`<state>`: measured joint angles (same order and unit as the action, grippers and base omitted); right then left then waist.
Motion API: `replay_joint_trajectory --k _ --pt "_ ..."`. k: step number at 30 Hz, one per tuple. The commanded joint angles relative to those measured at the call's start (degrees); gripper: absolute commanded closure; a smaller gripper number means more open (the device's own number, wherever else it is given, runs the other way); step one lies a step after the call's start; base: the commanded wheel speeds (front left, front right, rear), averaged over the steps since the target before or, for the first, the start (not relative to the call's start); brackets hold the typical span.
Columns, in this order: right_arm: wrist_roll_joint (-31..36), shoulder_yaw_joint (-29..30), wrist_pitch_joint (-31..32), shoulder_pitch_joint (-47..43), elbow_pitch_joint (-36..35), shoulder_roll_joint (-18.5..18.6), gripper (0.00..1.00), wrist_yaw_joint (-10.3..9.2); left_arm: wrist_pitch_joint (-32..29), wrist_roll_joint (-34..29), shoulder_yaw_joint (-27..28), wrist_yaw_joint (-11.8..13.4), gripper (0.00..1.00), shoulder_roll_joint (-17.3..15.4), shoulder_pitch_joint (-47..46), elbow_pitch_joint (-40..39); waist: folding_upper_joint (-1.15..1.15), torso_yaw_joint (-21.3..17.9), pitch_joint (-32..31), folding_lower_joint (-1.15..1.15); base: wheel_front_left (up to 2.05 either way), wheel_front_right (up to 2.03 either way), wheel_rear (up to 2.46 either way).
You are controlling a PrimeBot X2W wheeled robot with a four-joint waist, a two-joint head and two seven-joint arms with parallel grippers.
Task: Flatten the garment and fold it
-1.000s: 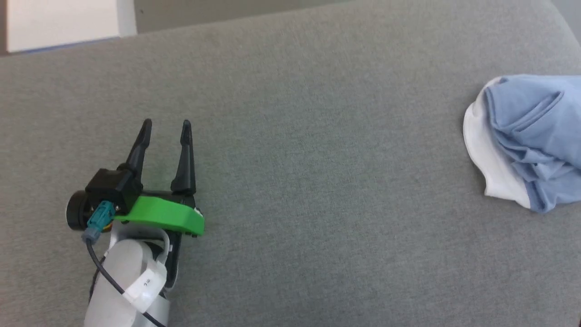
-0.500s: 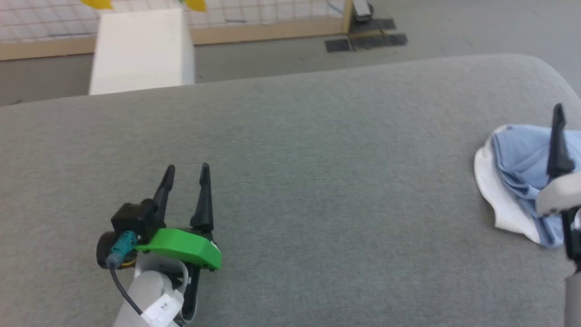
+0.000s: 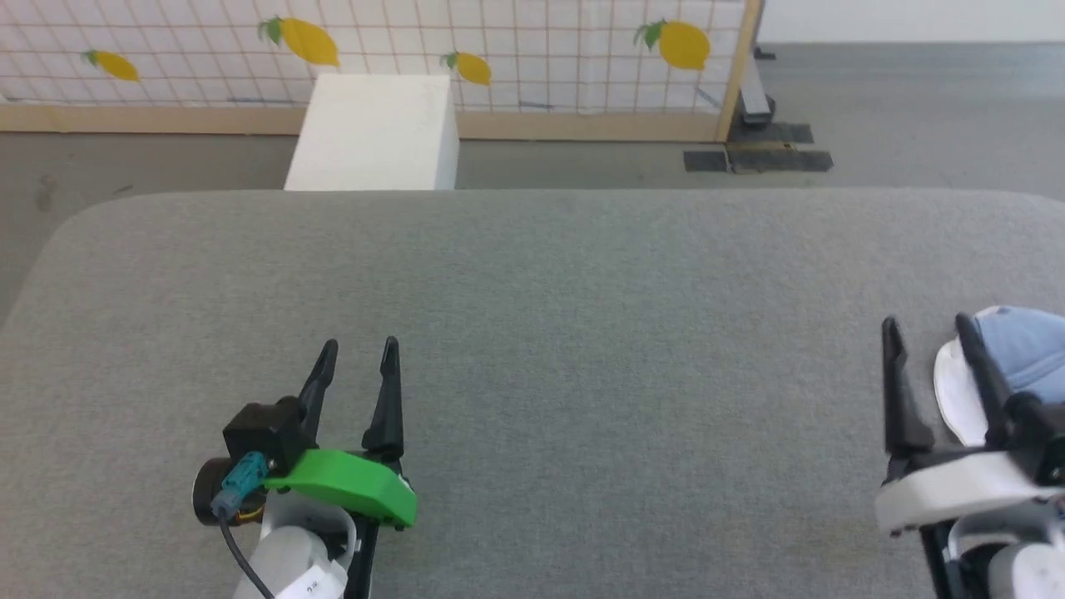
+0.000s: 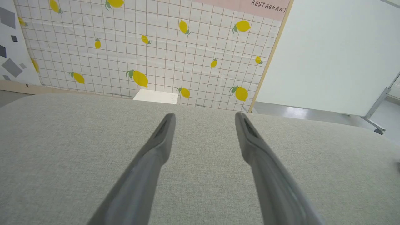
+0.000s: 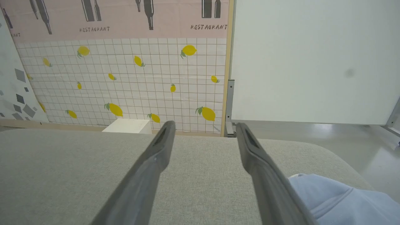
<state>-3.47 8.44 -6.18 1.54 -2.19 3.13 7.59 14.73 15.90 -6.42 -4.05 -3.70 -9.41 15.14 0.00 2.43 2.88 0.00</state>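
Raised and pointing level, right gripper (image 3: 927, 321) holds jaws released just beside the crumpled blue shirt (image 3: 1025, 353); left gripper (image 3: 360, 342) likewise gapes, empty.

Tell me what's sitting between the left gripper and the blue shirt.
In the head view, mostly bare grey padded surface runs from the left gripper toward the garment. The open right gripper stands in that stretch, at the garment's white edge.

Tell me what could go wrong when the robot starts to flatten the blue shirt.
1. The shirt lies bunched near the gray surface's right edge; a sideways pull might drag it off.
2. The left gripper is open far from it, so a two-handed spread likely needs a long reach.
3. The open right gripper could pinch several layers.
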Motion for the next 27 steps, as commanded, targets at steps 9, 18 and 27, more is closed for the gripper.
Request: replay_joint_trajectory --k 9,18,27 --pt "-1.4 -2.7 -2.6 -3.8 2.7 -0.2 0.0 -0.1 0.3 0.0 -0.5 -0.3 0.0 0.4 2.3 0.9 0.0 1.3 -1.4 0.0 0.0 0.0 0.0" --pt "-2.1 -2.8 -3.0 -3.4 3.6 -0.2 0.0 -0.1 0.3 0.2 -0.4 -0.1 0.0 0.6 2.4 1.3 0.0 1.4 -1.4 0.0 0.0 0.0 0.0" --pt "-1.6 -2.7 -2.6 -3.1 3.6 -0.2 1.0 0.01 -0.1 0.0 -0.3 0.0 1.0 0.2 1.8 1.1 0.0 1.3 -1.4 0.0 0.0 0.0 0.0"
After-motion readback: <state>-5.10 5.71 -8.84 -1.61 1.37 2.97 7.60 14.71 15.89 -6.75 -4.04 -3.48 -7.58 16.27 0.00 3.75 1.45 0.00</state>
